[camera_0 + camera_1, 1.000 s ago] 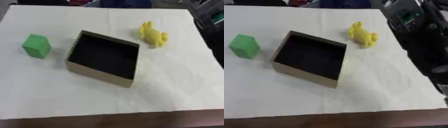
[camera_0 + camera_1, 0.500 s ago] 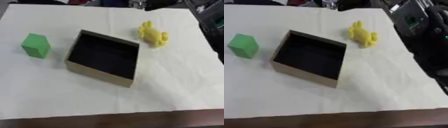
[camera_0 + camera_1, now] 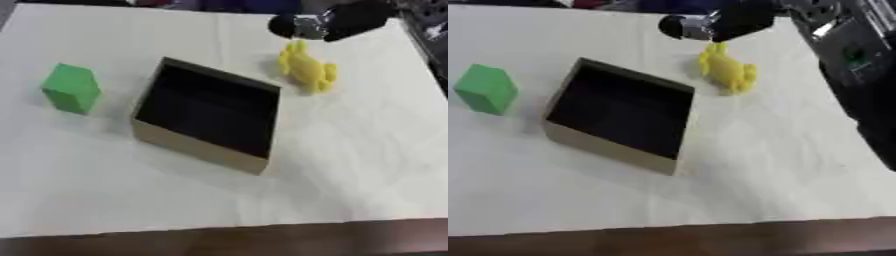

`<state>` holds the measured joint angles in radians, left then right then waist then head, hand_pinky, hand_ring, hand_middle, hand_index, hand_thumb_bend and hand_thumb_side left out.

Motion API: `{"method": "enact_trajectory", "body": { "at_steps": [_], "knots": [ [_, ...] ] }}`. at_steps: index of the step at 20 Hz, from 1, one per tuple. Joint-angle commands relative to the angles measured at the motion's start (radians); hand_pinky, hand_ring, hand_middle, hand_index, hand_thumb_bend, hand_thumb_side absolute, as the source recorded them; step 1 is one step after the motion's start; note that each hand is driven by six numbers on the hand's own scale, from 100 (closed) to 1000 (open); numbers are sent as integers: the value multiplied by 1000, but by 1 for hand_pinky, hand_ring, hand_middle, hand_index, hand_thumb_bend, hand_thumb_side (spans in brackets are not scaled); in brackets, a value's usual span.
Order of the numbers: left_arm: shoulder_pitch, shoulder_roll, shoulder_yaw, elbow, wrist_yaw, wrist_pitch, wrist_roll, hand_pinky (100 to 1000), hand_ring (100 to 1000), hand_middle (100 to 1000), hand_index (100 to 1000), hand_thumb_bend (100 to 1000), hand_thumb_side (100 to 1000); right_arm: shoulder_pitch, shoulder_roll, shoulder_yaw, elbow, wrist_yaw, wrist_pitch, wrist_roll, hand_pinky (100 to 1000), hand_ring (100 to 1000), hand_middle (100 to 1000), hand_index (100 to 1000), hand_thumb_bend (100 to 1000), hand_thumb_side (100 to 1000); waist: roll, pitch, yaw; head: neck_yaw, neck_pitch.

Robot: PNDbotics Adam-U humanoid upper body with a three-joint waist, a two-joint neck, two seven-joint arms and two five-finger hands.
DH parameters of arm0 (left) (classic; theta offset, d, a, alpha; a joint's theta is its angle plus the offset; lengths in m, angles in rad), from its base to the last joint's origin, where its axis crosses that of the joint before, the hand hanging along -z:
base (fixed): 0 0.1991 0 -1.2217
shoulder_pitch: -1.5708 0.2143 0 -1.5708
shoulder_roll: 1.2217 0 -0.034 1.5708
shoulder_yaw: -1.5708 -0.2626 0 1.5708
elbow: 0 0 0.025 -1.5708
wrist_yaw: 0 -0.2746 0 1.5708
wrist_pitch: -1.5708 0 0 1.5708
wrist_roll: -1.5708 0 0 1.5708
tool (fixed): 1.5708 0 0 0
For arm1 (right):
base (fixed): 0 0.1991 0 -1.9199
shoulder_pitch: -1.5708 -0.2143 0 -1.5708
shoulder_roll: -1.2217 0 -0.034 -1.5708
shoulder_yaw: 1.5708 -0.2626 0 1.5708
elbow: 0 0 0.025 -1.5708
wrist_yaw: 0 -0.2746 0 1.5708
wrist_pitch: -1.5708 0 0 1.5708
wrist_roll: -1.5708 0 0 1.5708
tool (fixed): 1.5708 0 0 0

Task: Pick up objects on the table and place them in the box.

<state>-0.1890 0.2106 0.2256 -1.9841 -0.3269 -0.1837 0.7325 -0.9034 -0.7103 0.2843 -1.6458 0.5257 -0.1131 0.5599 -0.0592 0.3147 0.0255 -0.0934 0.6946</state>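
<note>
A tan box (image 3: 188, 146) with a dark inside sits open in the middle of the white table. A green block (image 3: 70, 87) stands to its left. A yellow toy (image 3: 307, 67) lies to the box's upper right. My right hand (image 3: 337, 22) comes in from the upper right and hovers just above the toy's far end; it is blurred, so its fingers cannot be made out. The right arm (image 3: 859, 65) fills the right side of the right eye view. My left hand does not show.
The white cloth (image 3: 350, 165) covers the table down to a dark wooden front edge (image 3: 227, 242). Dark shapes lie beyond the far edge.
My right hand has come into view from the upper right and moved down over the yellow toy. The box, block and toy have not moved.
</note>
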Motion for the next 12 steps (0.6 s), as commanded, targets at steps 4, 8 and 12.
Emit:
{"method": "enact_trajectory", "body": {
  "at_steps": [4, 8, 12],
  "knots": [
    [-12, 14, 0, -16, -8, -1, -1, 442, 505, 517, 711, 335, 1000, 33, -61, -47, -23, 60, 25, 0, 958, 976, 922, 962, 445, 837, -1, -12, 0, 1, -5],
    [-14, 14, -1, -16, -7, -1, -2, 442, 505, 517, 711, 334, 1000, 61, -65, -57, -7, 83, 33, -8, 967, 977, 922, 968, 472, 809, -2, -10, 4, 1, -7],
    [-16, 14, -1, -16, -8, -1, -3, 442, 505, 517, 711, 336, 1000, 87, -67, -63, 10, 113, 38, -26, 973, 981, 918, 961, 487, 764, -2, -8, 9, -1, -11]
  ]
}}
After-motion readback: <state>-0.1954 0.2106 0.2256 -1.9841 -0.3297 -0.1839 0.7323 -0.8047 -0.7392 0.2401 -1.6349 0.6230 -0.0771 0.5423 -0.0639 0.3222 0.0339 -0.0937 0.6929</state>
